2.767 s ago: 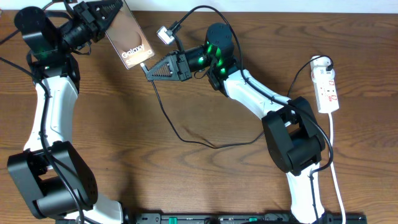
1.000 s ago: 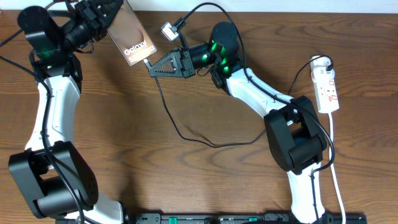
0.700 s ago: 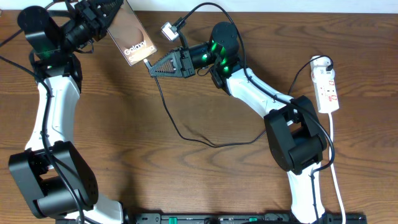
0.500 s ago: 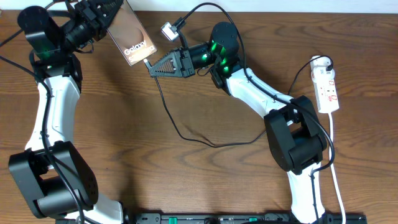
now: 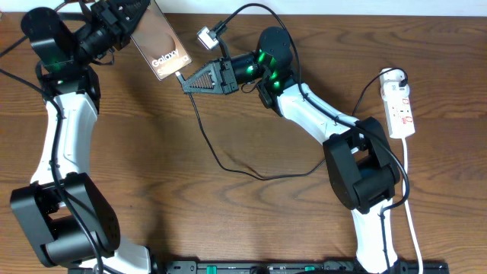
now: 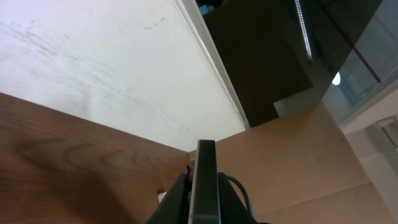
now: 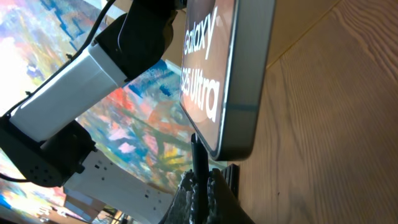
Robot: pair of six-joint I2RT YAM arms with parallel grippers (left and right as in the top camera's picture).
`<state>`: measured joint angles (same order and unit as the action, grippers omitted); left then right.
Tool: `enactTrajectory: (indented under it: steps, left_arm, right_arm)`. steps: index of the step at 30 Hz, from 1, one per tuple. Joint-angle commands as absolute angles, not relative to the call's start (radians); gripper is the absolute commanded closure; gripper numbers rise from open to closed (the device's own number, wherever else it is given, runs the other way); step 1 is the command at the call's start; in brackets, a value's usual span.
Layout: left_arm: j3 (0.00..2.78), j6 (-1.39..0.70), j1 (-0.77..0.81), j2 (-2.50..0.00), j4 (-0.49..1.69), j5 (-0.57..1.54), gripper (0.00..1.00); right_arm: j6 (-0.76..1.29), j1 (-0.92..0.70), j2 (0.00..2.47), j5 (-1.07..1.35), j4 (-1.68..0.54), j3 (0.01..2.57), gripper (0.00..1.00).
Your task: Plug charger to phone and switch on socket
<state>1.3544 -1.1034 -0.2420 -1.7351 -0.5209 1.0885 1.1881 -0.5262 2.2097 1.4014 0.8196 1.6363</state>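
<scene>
**A:** Wood-grain counter (image 5: 152, 152), overhead view logged. Where is the phone (image 5: 160, 47)?

**B:** Up off the counter, upper left of the frame, tilted, with its lettered face toward the overhead camera. The left hand (image 5: 139, 17) is clamped on its upper end. The left wrist view shows the slab edge-on with a finger pressed against each side.

**A:** And the right hand (image 5: 185, 84)?

**B:** Centre-top of the frame, pointing left at the phone's lower end. Its fingers are pinched on the charger (image 7: 198, 158) just behind the plug tip. In the right wrist view the tip stands upright and meets the phone's bottom edge, below the "Ultra" lettering. It is touching, but I cannot tell whether it is fully seated.

**A:** Cable run?

**B:** From the right hand the thin black cable drops toward the middle of the frame. It lies in a loose curve on the counter and runs right toward the elbow of the right arm (image 5: 319, 122), where I lose it.

**A:** And the socket (image 5: 401, 106)?

**B:** Flat at the right edge of the frame, well apart from both hands, with red marks on its white face. The switch position is too small to read.
</scene>
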Motion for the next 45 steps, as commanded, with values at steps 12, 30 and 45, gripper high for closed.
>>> enactTrajectory:
  steps: [12,30,45]
  left_arm:
    - [1.378,-1.123,-0.234,-1.713,-0.525,1.171,0.92]
    - [1.378,-1.104,-0.224,-1.713,-0.525,1.242,0.93]
    - [1.378,-1.095,-0.206,-1.713,-0.525,1.254,0.92]
  right_arm:
    - [1.271,-0.516,2.207,1.267,0.823,1.64,0.99]
    - [1.369,-0.516,2.207,1.244,0.877,1.64,0.99]
    - [1.381,-0.516,2.207,1.217,0.902,1.64,0.99]
